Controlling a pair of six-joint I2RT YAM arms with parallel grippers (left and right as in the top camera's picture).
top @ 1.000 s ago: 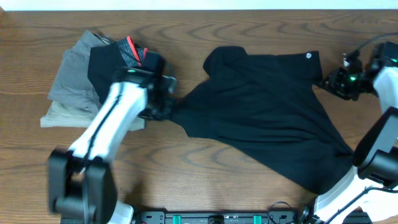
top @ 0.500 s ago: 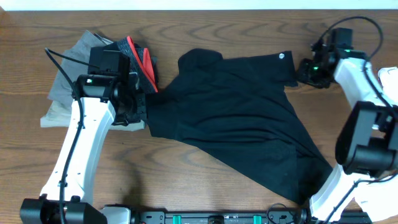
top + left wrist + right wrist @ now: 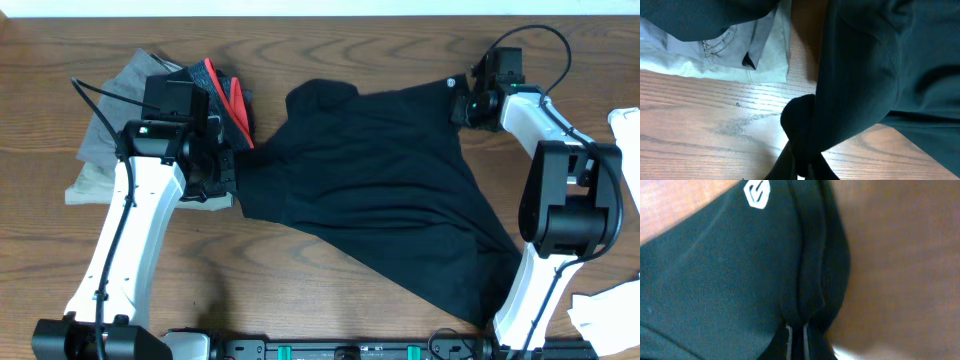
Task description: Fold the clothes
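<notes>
The shirt [image 3: 380, 190] lies rumpled and skewed across the middle of the table [image 3: 330, 40], its bulk trailing off toward 5 o'clock, where it bunches against the base of the right arm. The left gripper [image 3: 222, 172] is clamped on a wad of cloth at the shirt's 9 o'clock edge. The right gripper [image 3: 462, 105] pinches a rolled fold of the hem at the 1 o'clock corner, just beside the white logo [image 3: 756, 191]. Both holds look narrow, and the fabric is thin and soft, so a sharp pull apart could probably slide the cloth out of either pinch. The left bite seems to take in several layers, which may carry a crease into any fold. The left gripper also hangs in the air by the pile [image 3: 120, 130] at 10 o'clock, with the grey garment [image 3: 715, 45] close by in its wrist view. A sweep that way could likely drag or topple the pile, or catch the red-banded garment [image 3: 215, 90]. The bunch at 5 o'clock might snag on the arm base and leave the shirt crooked.
</notes>
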